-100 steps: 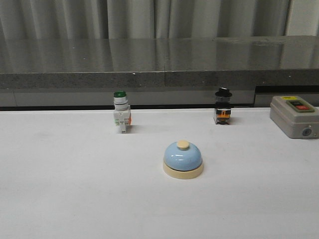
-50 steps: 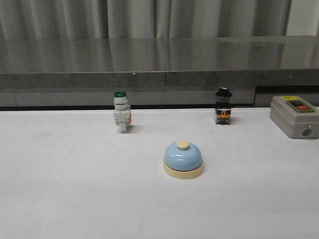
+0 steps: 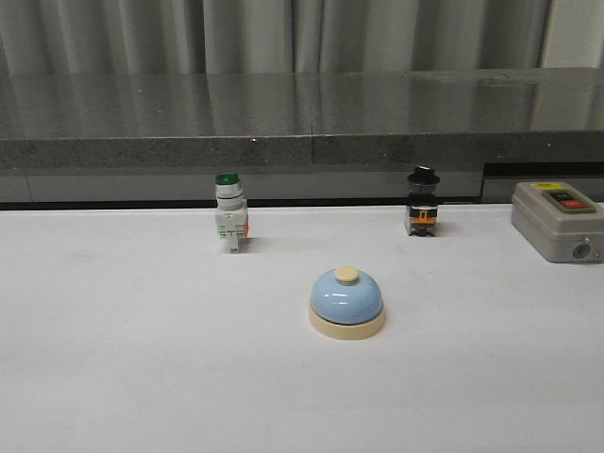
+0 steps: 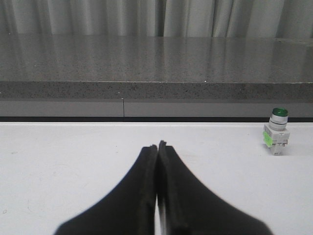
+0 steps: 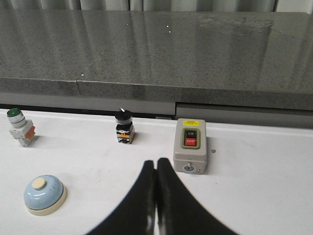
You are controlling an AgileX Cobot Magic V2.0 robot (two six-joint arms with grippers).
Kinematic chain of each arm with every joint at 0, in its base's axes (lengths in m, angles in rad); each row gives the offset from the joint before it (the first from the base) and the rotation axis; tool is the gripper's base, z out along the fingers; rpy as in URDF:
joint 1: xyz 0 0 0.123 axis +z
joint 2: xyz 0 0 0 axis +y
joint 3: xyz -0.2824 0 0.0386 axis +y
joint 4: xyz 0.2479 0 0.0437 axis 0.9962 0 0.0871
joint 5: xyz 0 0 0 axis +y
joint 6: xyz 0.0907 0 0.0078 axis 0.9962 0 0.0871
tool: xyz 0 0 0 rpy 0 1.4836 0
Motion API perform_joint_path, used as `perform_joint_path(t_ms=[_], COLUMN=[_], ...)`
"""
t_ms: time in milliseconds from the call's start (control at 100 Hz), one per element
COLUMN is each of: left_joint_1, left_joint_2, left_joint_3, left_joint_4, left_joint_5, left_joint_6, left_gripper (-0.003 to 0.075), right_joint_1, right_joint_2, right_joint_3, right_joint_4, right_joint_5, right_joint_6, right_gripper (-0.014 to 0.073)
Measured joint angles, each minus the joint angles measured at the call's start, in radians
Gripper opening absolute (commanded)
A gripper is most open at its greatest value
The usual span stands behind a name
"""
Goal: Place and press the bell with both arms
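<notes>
The light-blue bell [image 3: 347, 302] with a cream base and cream button stands upright on the white table, near the middle in the front view. It also shows in the right wrist view [image 5: 45, 194], well to the side of my right gripper [image 5: 156, 162], which is shut and empty. My left gripper [image 4: 158, 146] is shut and empty over bare table; the bell is out of the left wrist view. Neither arm shows in the front view.
A green-capped white push-button switch [image 3: 229, 211] and a black-capped switch [image 3: 422, 202] stand at the table's back edge. A grey box with red and black buttons [image 3: 559, 220] sits at the back right. A dark stone ledge [image 3: 302, 118] runs behind the table.
</notes>
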Motion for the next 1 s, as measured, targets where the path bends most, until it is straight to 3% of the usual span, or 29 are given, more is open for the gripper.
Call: perform_joint_path(t_ms=[310, 730, 1000], left_joint_1=[0.0, 0.0, 0.0], left_joint_2=[0.0, 0.0, 0.0], left_joint_3=[0.0, 0.0, 0.0], left_joint_4=[0.0, 0.0, 0.0], left_joint_5=[0.0, 0.0, 0.0], left_joint_6=[0.0, 0.0, 0.0], left_gripper=[-0.0021, -0.0021, -0.0021], right_joint_1=[0.0, 0.0, -0.063], right_joint_2=[-0.051, -0.276, -0.289], right_joint_3=[0.064, 0.316, 0.415], right_joint_4=[0.0, 0.0, 0.0], right_joint_5=[-0.026, -0.183, -0.247], right_joint_6=[0.0, 0.013, 0.086], right_gripper=[-0.0064, -0.0064, -0.0064])
